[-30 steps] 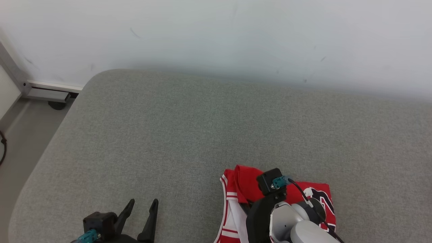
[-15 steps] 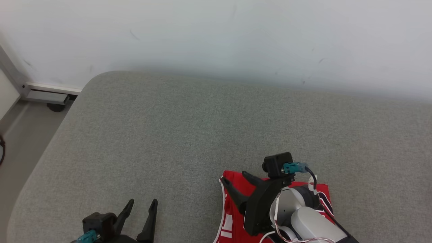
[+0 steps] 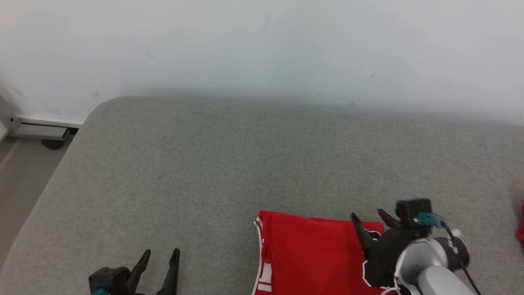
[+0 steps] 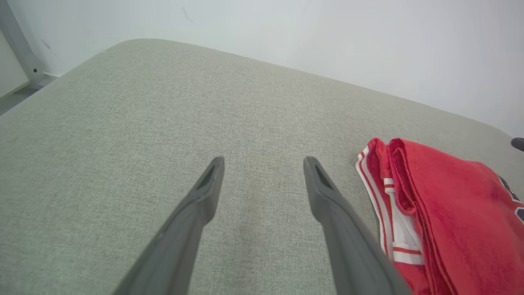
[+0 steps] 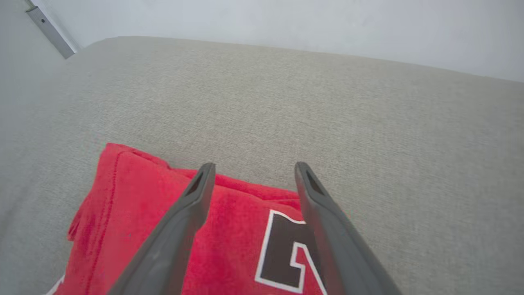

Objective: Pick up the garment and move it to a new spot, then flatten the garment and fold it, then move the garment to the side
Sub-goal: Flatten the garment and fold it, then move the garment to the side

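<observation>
- Red garment [image 3: 311, 254], white trim and dark white-edged lettering, folded flat on grey cushion [image 3: 204, 164]; at cushion's near edge, right of its middle.
- Folded layers visible on garment's side facing cushion's left; white-striped edge under top red layer.
- Right gripper [image 3: 368, 215] at cushion's near edge, fingers spread wide, nothing between them; tips above lettered end of garment, contact with cloth impossible to tell.
- Left gripper [image 3: 161, 251] at cushion's near edge, left of middle, well apart from garment; fingers spread wide, nothing held, plain weave beneath.
- Rounded corner at cushion's far left.
- Pale wall [image 3: 262, 41] along cushion's far side, faint scuffs on it.
- Floor [image 3: 20, 176] and metal rail [image 3: 39, 131] beyond cushion's left side.
- Small red patch [image 3: 520, 227] at cushion's right, cut by frame edge; not identifiable.
</observation>
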Available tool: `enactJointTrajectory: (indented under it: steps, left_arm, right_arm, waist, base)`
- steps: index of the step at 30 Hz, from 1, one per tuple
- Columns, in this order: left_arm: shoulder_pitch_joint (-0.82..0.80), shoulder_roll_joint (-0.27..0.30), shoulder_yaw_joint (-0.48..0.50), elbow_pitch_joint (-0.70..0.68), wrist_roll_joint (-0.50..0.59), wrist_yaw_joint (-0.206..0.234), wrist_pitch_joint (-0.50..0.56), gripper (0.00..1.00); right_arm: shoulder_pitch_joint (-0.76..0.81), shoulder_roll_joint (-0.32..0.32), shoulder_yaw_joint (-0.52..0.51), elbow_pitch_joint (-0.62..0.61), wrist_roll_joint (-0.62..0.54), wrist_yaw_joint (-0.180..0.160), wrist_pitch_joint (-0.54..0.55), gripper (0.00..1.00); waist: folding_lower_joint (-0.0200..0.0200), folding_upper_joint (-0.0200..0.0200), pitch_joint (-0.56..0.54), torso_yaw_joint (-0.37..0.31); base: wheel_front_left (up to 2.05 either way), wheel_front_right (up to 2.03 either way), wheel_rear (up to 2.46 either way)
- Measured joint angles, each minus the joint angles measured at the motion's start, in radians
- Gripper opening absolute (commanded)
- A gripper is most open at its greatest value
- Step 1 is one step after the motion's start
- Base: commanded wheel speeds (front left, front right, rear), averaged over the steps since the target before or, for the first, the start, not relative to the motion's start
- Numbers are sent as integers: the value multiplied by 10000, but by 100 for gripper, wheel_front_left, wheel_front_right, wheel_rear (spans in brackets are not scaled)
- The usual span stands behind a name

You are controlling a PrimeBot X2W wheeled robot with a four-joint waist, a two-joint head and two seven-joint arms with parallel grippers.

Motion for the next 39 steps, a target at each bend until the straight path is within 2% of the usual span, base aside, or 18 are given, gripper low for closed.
enactJointTrajectory:
  steps: [8,14,21,39]
  left_arm:
    - [136,65,-2,-113,0,10,-4,100]
    - [134,77,-61,-182,4,10,2,100]
    - [81,69,-222,-339,36,0,102,100]
    - [-128,88,-165,-389,36,2,219,100]
  right_arm:
    - [1602,12,-1699,-690,-445,0,79,100]
    - [2088,525,-2173,-830,-474,0,405,100]
    - [2210,794,-2769,-907,-871,0,830,100]
    - [2403,1187,-3053,-922,-1166,0,2211,100]
  waist:
    - [0,0,-122,-364]
    - [0,0,-68,-457]
    - [0,0,106,-323]
    - [0,0,518,-84]
  base:
    - [0,0,0]
    - [0,0,0]
    - [0,0,0]
    - [0,0,0]
